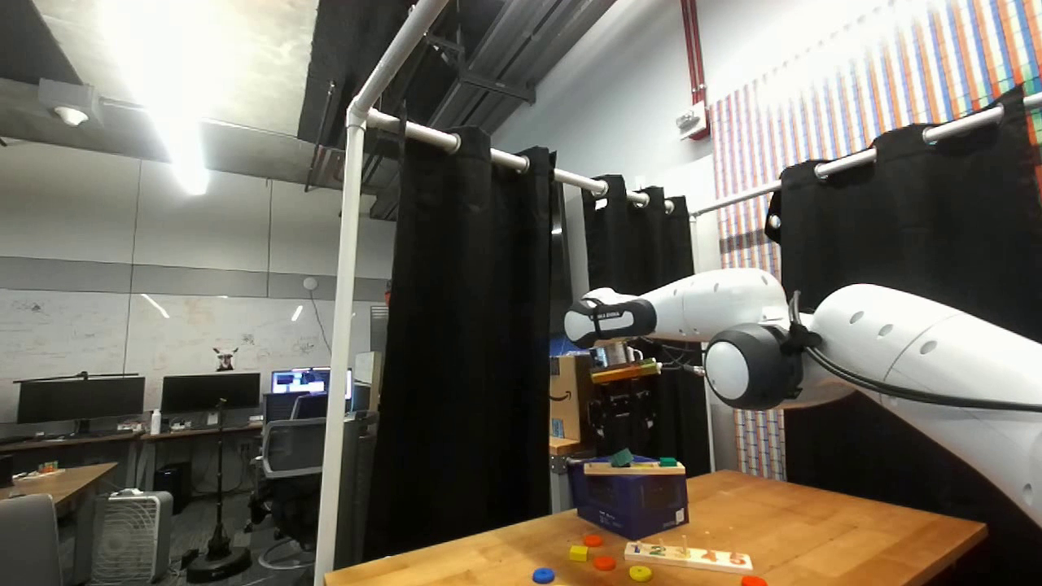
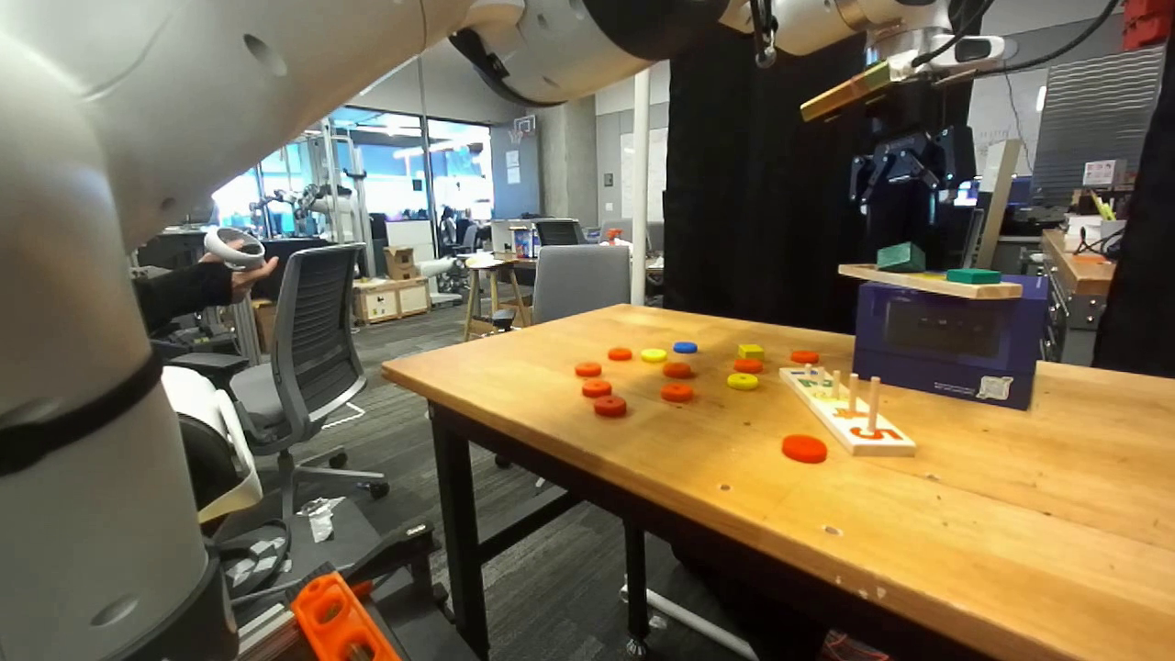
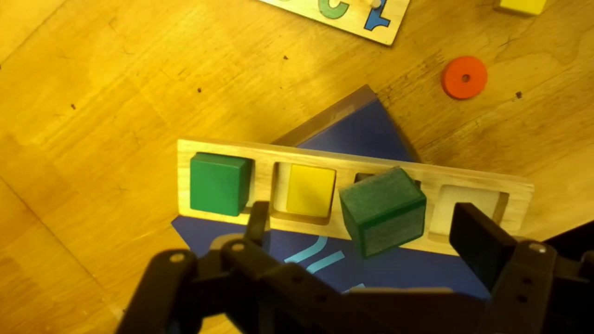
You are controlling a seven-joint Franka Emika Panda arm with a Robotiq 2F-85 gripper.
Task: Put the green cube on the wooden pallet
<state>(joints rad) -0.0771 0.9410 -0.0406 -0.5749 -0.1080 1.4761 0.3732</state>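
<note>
Wrist view: the black two-fingered gripper (image 3: pixel 363 222) is hanging with its fingers spread wide above a long, pale wooden pallet (image 3: pixel 345 175) lying on a dark blue cardboard box (image 3: pixel 413 269).

Left to right, I'm seeing a bright green cube (image 3: pixel 214 185) sitting in the pallet's first hollow, while a yellow square block (image 3: pixel 311 190) is resting in the second and a dark green cube (image 3: pixel 383 208) is sitting tilted over the third, showing between the spread fingers with a gap on either side. The fourth hollow is baring its light floor, one fingertip partly hiding it. Off to the right, an orange disc (image 3: pixel 457 88) with a hole is lying on the brown wooden table (image 3: pixel 139 106).
</note>
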